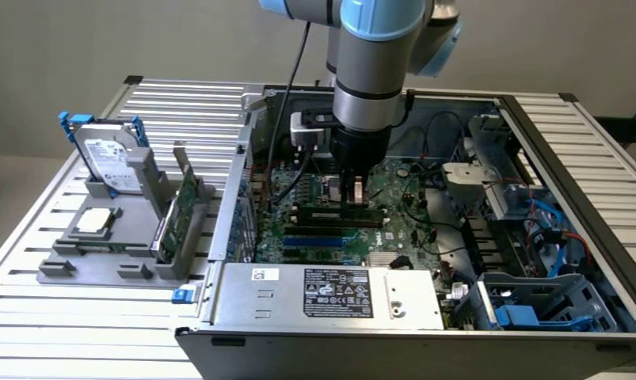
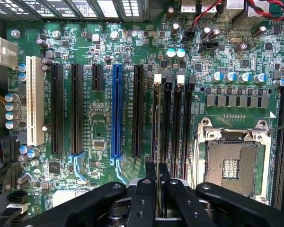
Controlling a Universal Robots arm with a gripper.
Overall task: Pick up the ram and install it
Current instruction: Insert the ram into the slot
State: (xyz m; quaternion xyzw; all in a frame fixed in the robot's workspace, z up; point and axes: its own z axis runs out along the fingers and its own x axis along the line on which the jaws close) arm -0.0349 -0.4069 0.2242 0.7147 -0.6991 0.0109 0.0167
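A: Grip state?

B: Gripper (image 2: 157,171) narrow. Fingers (image 2: 143,198) pinch the ram (image 1: 323,210), which shows as a thin edge between the pads. Arm points straight down into the case (image 1: 296,317).

A: Ram's place?

B: Directly under the fingers, low over the board (image 2: 104,137), at the memory slots (image 2: 173,123). Well apart from the holder (image 1: 138,261) outside the case, at the exterior view's left.

A: Long axis?

B: Runs across the exterior view, left to right, same as the slots. From the wrist, the held edge lines up with one black slot (image 2: 157,118), which runs straight on ahead of the fingertips. No twist visible between stick and slot.

A: Seated?

B: Cannot tell. Ram's lower edge sits at about slot level in the exterior view, but contact is hidden by the fingers.

A: What counts here?

B: My judgement: edge over slot, along the whole length. The neighbouring slots lie just beside it, so a small sideways drift would land the ram on a slot wall. CPU socket (image 2: 232,165) lies beyond the slots, clear of the fingers.
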